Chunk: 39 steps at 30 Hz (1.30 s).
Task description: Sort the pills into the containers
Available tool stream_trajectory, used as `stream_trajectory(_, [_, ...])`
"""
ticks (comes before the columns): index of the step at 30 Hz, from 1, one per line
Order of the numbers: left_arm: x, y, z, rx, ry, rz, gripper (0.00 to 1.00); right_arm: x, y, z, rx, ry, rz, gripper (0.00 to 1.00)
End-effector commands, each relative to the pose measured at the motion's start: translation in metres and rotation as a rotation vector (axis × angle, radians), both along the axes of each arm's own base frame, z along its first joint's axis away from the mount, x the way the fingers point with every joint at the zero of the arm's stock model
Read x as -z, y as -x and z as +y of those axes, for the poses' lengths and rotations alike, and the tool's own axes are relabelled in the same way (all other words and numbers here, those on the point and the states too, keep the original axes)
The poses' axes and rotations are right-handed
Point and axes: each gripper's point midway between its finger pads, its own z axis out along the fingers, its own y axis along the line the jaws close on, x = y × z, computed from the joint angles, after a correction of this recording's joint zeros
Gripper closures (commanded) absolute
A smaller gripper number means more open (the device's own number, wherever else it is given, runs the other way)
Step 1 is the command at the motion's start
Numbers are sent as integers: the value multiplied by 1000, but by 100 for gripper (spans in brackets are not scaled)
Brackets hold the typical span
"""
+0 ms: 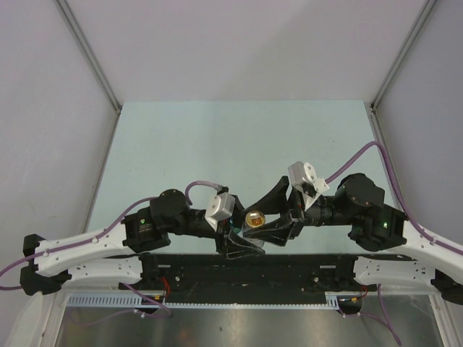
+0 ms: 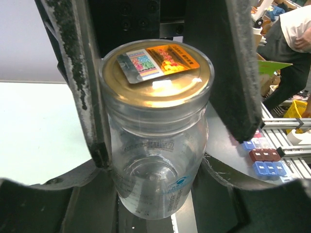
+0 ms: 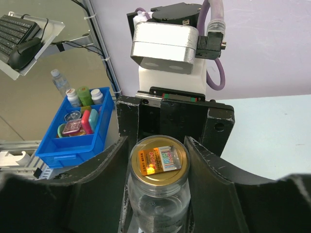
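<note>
A small clear bottle (image 1: pixel 255 217) with a gold lid is held up between my two grippers at the near middle of the table. My left gripper (image 1: pixel 241 243) is shut on the bottle's glass body (image 2: pixel 155 165). My right gripper (image 1: pixel 259 220) is closing round the gold lid (image 3: pixel 159 162), with one finger (image 2: pixel 235 73) on each side of it. No pills show inside the bottle. A bright-blue pill box (image 2: pixel 268 168) with square compartments lies low at the right of the left wrist view, next to a dark red one (image 2: pixel 264 155). It is hidden in the top view.
The pale green table top (image 1: pixel 239 137) lies between grey side walls. A blue bin (image 3: pixel 73 131) of small bottles stands off the table at the left of the right wrist view. A metal rail (image 1: pixel 246 303) runs along the near edge.
</note>
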Motion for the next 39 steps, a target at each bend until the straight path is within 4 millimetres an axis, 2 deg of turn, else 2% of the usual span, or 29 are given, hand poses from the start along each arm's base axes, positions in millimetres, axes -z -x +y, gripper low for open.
stream_trajectory(1, [-8, 0, 1, 1, 34, -25, 100, -31, 12, -10, -47, -91, -31, 49])
stream_trajectory(5, [-8, -2, 1, -11, 35, -25, 100, -27, 13, -8, -58, -76, -30, 62])
stream_trajectory(11, [-13, -20, 4, -122, 51, -23, 100, -14, 6, -6, -23, -25, -18, 89])
stream_trajectory(17, [-23, -55, 14, -332, 76, -25, 99, 4, -20, -3, 127, 42, -5, 92])
stream_trajectory(21, [-29, -72, 19, -432, 79, -39, 99, 12, -51, -3, 310, 71, 16, 92])
stream_trajectory(28, [-30, -110, 23, -636, 52, -63, 100, 17, -89, -6, 543, 80, 64, 93])
stream_trajectory(29, [-21, -116, 24, -672, 14, -66, 100, 15, -96, -9, 589, 69, 76, 93])
stream_trajectory(35, [-22, -137, 29, -792, -11, -91, 100, 18, -114, -13, 720, 65, 108, 93])
stream_trajectory(39, [-24, -146, 31, -843, -23, -101, 100, 17, -117, -11, 760, 61, 111, 93])
